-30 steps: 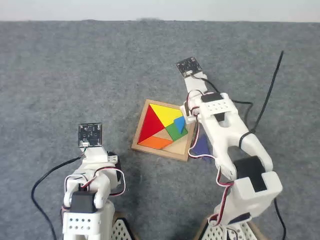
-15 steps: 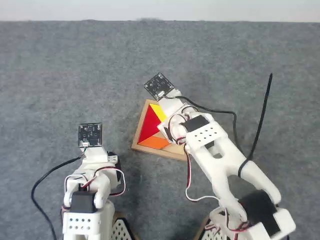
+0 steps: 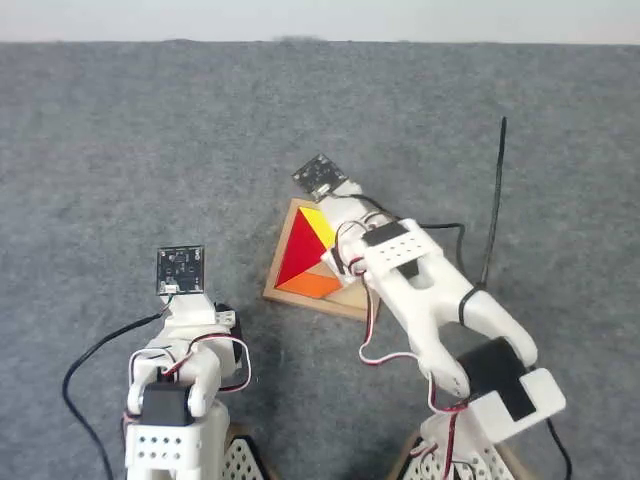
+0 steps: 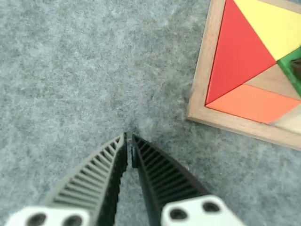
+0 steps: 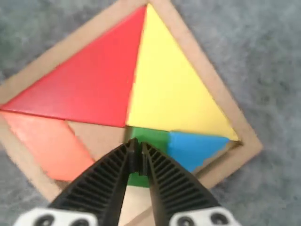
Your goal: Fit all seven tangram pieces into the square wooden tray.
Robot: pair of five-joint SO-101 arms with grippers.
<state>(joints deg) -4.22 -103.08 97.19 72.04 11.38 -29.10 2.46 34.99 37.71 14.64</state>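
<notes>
Swinging in from the tray's right side, my right arm (image 3: 400, 265) now hangs over the wooden tray (image 4: 206, 61). The right gripper (image 5: 136, 147) has its fingers pressed together on nothing, tips at the green piece (image 5: 155, 139). My left gripper (image 4: 128, 137) is closed and empty too, low over the mat just beside the tray's near corner. Five pieces sit in the tray: red triangle (image 5: 89, 80), yellow triangle (image 5: 169, 89), orange piece (image 5: 47, 141), green, and blue triangle (image 5: 190, 146). Bare wood shows beside the orange piece, so I judge two remain.
</notes>
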